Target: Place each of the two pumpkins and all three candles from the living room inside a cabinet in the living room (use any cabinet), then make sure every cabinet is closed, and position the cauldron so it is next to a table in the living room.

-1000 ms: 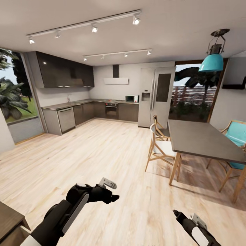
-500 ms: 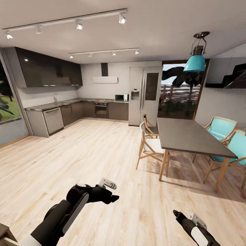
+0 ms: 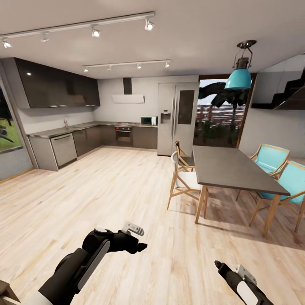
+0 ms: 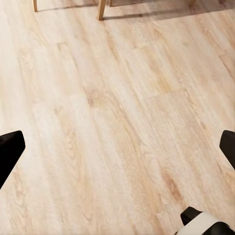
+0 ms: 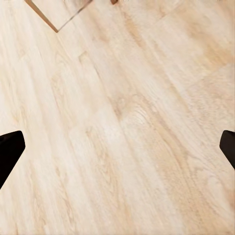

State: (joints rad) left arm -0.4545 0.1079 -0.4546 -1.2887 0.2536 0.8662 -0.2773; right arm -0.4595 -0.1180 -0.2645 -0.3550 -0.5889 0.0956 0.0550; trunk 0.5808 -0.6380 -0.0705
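Observation:
The pumpkins, candles, cauldron and cabinet are out of view. I face an open kitchen and dining area over a pale wood floor (image 3: 110, 195). My left gripper (image 3: 142, 245) is held low over that floor at the lower left, pointing right; in the left wrist view its two black fingertips (image 4: 10, 149) stand far apart, open, with bare floor between them. My right gripper (image 5: 117, 147) is open too, its dark fingertips (image 5: 10, 149) at the frame's two sides over bare planks. My right arm (image 3: 237, 279) reaches in at the lower right.
A grey dining table (image 3: 228, 169) on wooden legs stands at the right, with a white-seated wooden chair (image 3: 182, 180) on its left side and teal chairs (image 3: 271, 159) beyond. Kitchen counters (image 3: 63, 146) and a steel fridge (image 3: 176, 118) line the far walls. A dark brown furniture corner (image 3: 4, 290) shows at the lower left edge.
The whole view has swung right, so the camera turned: the kitchen and table slid left and the brown furniture corner nearly left the frame. Both arms keep the same pose.

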